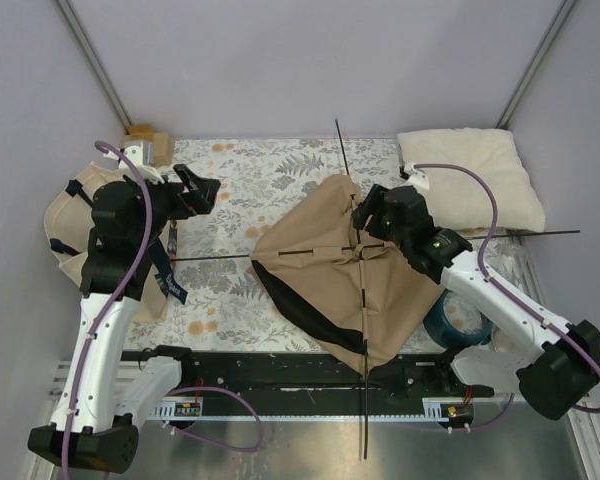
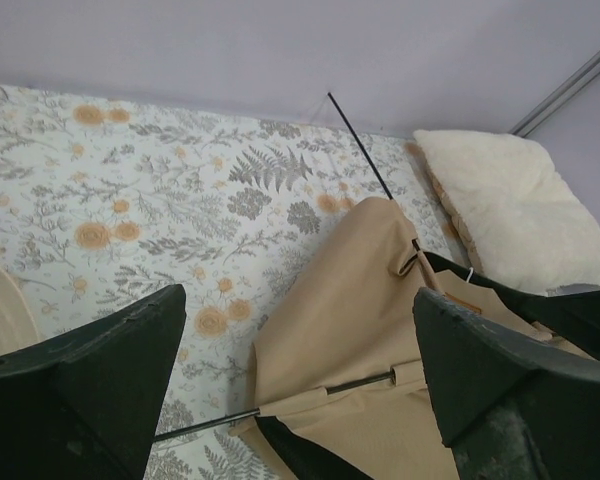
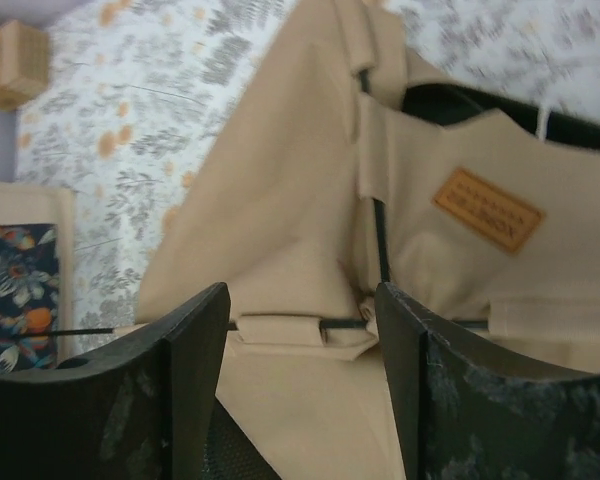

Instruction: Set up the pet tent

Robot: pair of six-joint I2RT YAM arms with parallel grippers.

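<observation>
The tan pet tent (image 1: 330, 265) lies flat in the middle of the floral mat, black trim along its front-left edge. Two thin dark poles (image 1: 364, 300) cross at its centre and stick out on all sides. My right gripper (image 1: 368, 222) is open right over the pole crossing (image 3: 375, 320), beside the brown label patch (image 3: 487, 208). My left gripper (image 1: 202, 190) is open and empty, raised left of the tent; the tent's left corner and pole (image 2: 280, 408) lie between its fingers (image 2: 90, 380) in the wrist view. The pompom's white string (image 3: 543, 122) shows.
A cream fluffy pillow (image 1: 470, 175) lies at the back right. A beige tote bag with dark straps (image 1: 75, 225) sits at the left under the left arm. A small cardboard box (image 1: 150, 135) is at the back left. A blue tape roll (image 1: 458, 318) lies near the right arm.
</observation>
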